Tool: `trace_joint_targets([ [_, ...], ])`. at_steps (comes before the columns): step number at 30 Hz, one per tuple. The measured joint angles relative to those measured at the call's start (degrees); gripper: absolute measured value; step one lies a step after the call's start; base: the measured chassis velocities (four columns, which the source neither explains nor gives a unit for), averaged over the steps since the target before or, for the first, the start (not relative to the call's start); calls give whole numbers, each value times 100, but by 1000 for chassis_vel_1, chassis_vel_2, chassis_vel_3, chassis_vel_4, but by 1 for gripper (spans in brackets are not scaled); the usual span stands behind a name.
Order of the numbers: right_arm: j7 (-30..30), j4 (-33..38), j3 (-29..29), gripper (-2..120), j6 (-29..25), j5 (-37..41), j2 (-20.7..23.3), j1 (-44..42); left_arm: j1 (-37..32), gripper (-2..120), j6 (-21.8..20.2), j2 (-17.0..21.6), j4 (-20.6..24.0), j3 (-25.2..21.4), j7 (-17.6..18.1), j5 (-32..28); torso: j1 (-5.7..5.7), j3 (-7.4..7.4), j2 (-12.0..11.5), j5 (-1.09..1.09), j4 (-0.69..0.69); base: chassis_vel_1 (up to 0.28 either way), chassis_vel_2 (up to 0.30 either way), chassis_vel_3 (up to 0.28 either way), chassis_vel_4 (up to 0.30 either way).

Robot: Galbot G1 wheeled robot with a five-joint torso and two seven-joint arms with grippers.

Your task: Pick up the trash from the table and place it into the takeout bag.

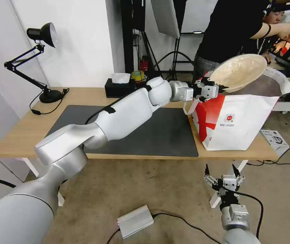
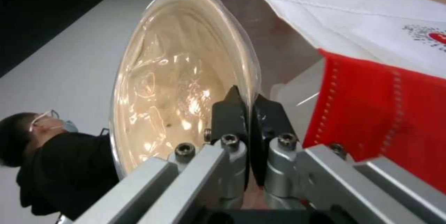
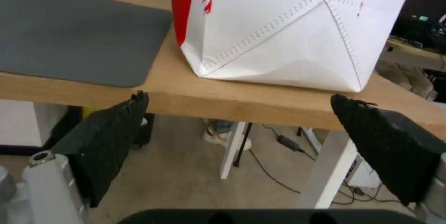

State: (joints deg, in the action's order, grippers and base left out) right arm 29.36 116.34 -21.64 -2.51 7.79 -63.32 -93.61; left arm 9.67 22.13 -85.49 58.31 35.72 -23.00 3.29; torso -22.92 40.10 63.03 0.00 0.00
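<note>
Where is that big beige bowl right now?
In the head view the bowl is tilted in the air above the open takeout bag at the table's right end, its rim pinched by the left end effector.

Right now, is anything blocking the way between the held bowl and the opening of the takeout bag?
Nothing visible does. The left gripper pinches the rim of the shallow beige paper bowl, holding it tilted just above the takeout bag, whose mouth is open. The right gripper hangs open below the table edge.
</note>
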Motion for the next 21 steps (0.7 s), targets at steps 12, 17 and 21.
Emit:
trace_joint_targets([
  [12,0,-13,-30,100,-5,-6,-12,-17,-69,0,-4,22,5,20,-12,50,0,0,0,0,0,0,0,0,0],
  [17,0,-13,-29,100,-7,-6,-32,-3,-40,0,-15,82,82,20,-13,50,0,0,0,0,-1,0,0,0,0],
  [21,0,-13,-25,100,-8,-7,-41,1,-19,1,-37,176,172,43,-2,39,0,0,0,0,0,0,0,0,0],
])
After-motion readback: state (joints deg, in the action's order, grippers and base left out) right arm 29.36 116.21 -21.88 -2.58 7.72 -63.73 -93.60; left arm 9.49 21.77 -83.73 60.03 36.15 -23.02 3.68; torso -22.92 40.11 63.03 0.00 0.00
